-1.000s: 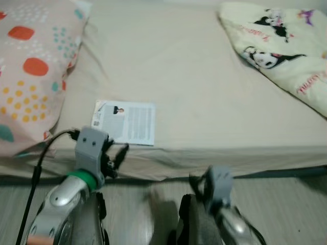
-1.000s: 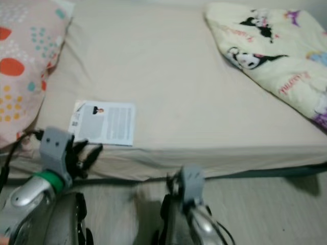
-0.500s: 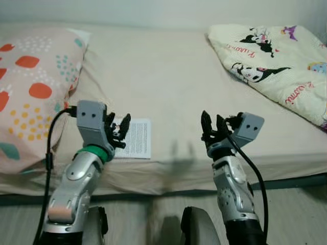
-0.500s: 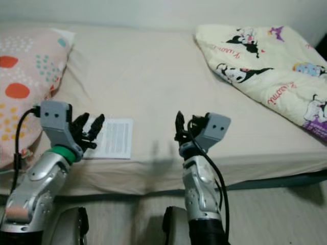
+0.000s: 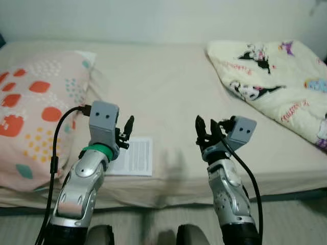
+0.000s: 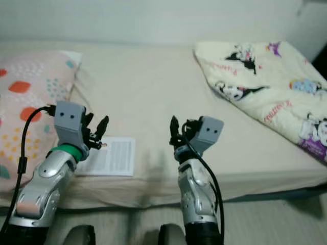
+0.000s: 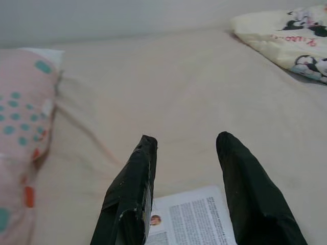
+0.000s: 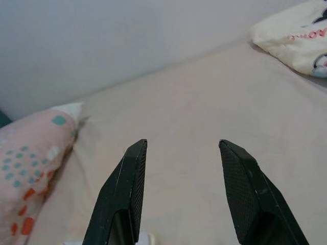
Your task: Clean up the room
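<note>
My two silver metal arms end in grey wrist blocks and black fingers (image 7: 130, 199); my left one wears a green ring. Under me spreads a plain beige bed sheet (image 5: 168, 92). The soft pink pillow (image 5: 36, 117) carries red, orange, yellow and teal dots. The cream quilted blanket (image 5: 276, 81) shows black-and-white cartoon figures. The white printed paper leaflet (image 5: 134, 156) has grey text.

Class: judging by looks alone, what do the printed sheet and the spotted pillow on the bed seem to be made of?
Printed sheet: likely thin paper, matte; it lies flat, covered in dense text. Spotted pillow: soft woven fabric, probably cotton; puffy, with a printed dot pattern.
</note>
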Available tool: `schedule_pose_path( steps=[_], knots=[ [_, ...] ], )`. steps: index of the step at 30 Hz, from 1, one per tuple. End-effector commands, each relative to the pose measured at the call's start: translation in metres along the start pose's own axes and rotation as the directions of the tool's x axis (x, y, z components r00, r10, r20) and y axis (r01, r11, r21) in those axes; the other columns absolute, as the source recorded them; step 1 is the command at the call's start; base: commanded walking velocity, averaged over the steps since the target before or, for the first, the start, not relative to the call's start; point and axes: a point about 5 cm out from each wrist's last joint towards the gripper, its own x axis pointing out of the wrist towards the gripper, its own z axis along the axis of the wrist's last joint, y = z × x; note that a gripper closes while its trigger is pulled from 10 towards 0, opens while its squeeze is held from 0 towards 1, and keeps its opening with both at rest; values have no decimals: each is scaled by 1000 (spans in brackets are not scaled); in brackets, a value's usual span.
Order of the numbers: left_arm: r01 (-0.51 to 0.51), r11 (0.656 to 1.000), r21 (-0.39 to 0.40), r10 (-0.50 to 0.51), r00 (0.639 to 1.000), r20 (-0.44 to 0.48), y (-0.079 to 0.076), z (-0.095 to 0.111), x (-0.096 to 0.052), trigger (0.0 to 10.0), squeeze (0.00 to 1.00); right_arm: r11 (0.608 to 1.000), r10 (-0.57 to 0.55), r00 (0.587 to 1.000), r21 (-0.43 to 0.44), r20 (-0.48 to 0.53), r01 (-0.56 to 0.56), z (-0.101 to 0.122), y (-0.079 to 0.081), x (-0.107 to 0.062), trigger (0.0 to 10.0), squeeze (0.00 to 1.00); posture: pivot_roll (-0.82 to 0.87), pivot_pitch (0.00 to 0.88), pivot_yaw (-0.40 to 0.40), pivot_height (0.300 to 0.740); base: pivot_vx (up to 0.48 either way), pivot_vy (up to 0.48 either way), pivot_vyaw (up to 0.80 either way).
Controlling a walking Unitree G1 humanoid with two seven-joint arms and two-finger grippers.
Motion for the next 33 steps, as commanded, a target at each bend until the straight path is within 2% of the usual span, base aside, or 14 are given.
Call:
schedule_pose_path(
  steps=[1,10,13,21,22,23,24,25,27,28,33],
  knots=[
    [2,1000,12,-2,1000,-6,-2,-3,0,10000,0,1000,-26,999,4,-19,26,-4,-6,-2,10000,0,37,6,2,670,0,0,0],
    [17,999,34,-17,1000,-3,-4,-3,3,10000,0,999,-47,999,-2,-21,47,-6,-8,-2,10000,0,40,6,6,720,0,0,0],
    [25,999,44,-25,1000,2,-6,-4,3,10000,0,996,-87,996,-2,-14,87,-5,-13,-1,10000,0,41,6,6,740,0,0,0],
    [40,999,14,-41,999,12,-11,-5,3,10000,0,983,-176,984,-60,2,176,-3,-23,2,10000,0,41,10,4,740,0,0,0],
    [76,995,71,-75,997,-17,-19,-12,-1,10000,0,983,-170,985,-77,-2,170,-5,-24,2,10000,0,34,18,11,740,0,0,0],
    [76,995,71,-75,997,-17,-19,-12,-1,10000,0,983,-170,985,-77,-2,170,-5,-24,2,10000,0,34,18,11,740,0,0,0],
    [93,990,109,-90,995,-34,-22,-16,-2,10000,0,983,-166,986,-84,-6,165,-6,-24,1,10000,0,34,18,11,740,0,0,0],
    [131,975,181,-125,991,-44,-27,-24,-7,10000,0,984,-165,985,-71,-38,162,-12,-25,0,10000,0,30,19,11,740,0,0,0],
    [157,974,162,-150,987,-53,-29,-28,-11,10000,0,986,-163,984,-51,-71,160,-18,-25,-1,10000,0,30,19,11,740,0,0,0],
    [139,984,114,-133,989,-61,-28,-31,-12,10000,0,988,-157,983,-27,-91,155,-23,-24,-3,10000,0,26,20,12,740,0,0,0],
    [70,992,108,-66,997,-45,-24,-38,-13,10000,0,995,-103,984,-7,-143,103,-36,-14,-10,10000,0,21,21,13,740,0,0,0]
  ],
)
